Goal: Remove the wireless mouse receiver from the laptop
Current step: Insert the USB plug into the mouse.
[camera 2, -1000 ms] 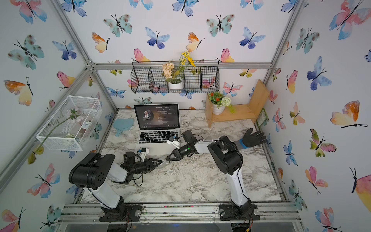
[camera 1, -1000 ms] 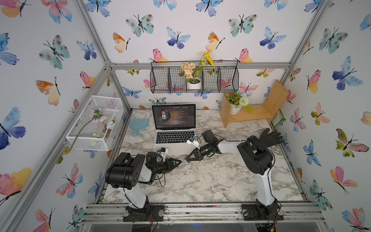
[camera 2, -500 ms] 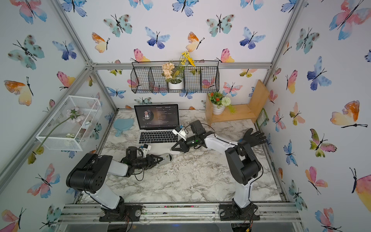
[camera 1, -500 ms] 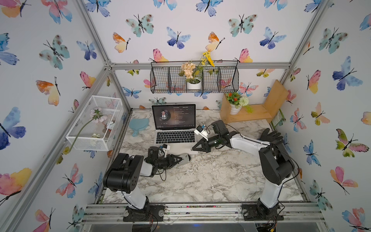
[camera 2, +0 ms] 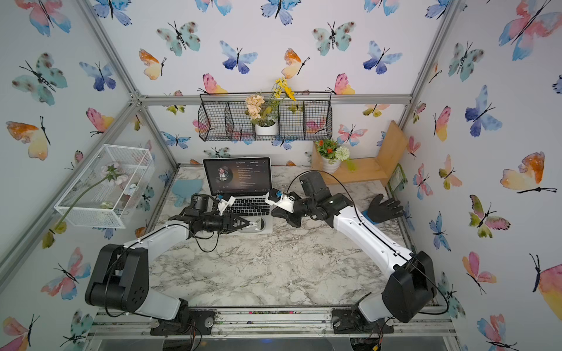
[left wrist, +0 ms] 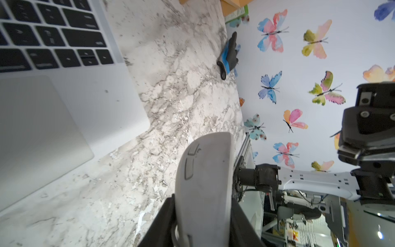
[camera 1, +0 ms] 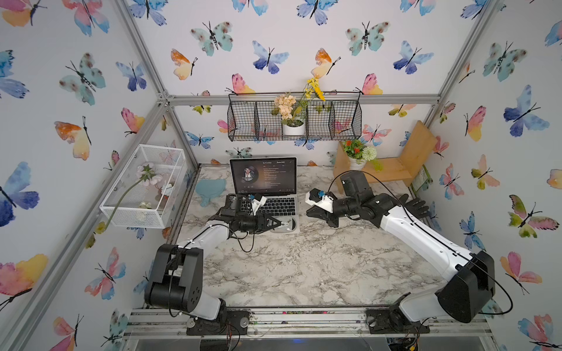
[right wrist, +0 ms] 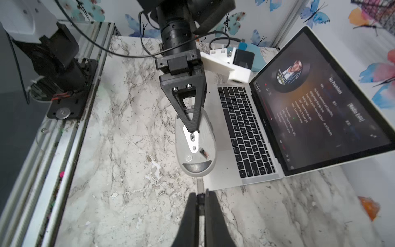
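Observation:
The silver laptop (camera 1: pixel 275 207) (camera 2: pixel 243 207) stands open at the back of the marble table in both top views. My left gripper (camera 1: pixel 278 224) (left wrist: pixel 203 205) is shut on the grey mouse (right wrist: pixel 195 154) (left wrist: pixel 205 181). It holds the mouse on edge over the laptop's front right corner, with the underside facing the right wrist view. My right gripper (camera 1: pixel 307 213) (right wrist: pixel 200 195) hangs to the right of the laptop, shut on the wireless mouse receiver (right wrist: pixel 200 195). The receiver is a tiny dark stub pinched at the fingertips, with its metal plug pointing at the mouse.
A black glove (camera 1: pixel 416 206) lies at the right edge. A wooden shelf (camera 1: pixel 392 170) with a flower pot stands at the back right. A white wire basket (camera 1: pixel 143 188) hangs on the left wall, and a blue shape (camera 1: pixel 209 188) lies left of the laptop.
My right gripper has drawn back to the right, away from the mouse, and its arm has swung outward. The left gripper has carried the mouse closer to the laptop.

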Controlling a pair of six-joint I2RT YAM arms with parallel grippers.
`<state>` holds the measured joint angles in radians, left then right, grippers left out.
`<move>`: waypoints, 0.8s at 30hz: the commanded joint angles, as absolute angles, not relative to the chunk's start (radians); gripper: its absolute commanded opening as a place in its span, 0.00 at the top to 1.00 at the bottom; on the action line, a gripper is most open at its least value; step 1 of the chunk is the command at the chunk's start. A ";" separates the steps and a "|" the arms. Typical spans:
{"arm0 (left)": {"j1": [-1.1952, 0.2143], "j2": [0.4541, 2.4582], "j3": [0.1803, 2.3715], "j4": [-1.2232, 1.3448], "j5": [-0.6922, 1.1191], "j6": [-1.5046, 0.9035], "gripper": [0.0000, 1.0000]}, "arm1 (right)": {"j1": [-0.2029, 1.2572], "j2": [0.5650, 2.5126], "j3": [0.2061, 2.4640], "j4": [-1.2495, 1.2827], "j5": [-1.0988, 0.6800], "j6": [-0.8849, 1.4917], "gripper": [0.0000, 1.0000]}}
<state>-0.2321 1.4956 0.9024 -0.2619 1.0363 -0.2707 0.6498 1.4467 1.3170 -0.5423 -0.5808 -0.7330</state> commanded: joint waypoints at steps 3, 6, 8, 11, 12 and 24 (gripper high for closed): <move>-0.316 1.521 0.992 -0.563 1.161 -0.084 1.00 | 0.778 1.445 1.378 -0.776 -0.363 -1.013 0.98; -0.337 1.546 1.003 -0.569 1.251 -0.079 1.00 | 0.811 1.493 1.457 -0.869 -0.372 -1.060 0.98; -0.339 1.554 1.000 -0.570 1.264 -0.090 1.00 | 0.829 1.535 1.528 -0.925 -0.366 -1.071 0.98; -0.339 1.556 0.993 -0.571 1.288 -0.088 1.00 | 0.842 1.606 1.639 -1.018 -0.364 -1.062 0.98; -0.339 1.558 0.990 -0.571 1.314 -0.076 1.00 | 0.843 1.633 1.672 -1.054 -0.361 -1.060 0.98; -0.339 1.604 0.985 -0.611 1.310 -0.019 1.00 | 0.896 1.750 1.784 -1.216 -0.236 -1.078 0.98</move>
<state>-0.3405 1.5948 0.9833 -0.5770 1.2598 -0.0605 0.8818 1.7458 1.7454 -1.1343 -0.2848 -1.0599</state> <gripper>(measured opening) 0.364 0.070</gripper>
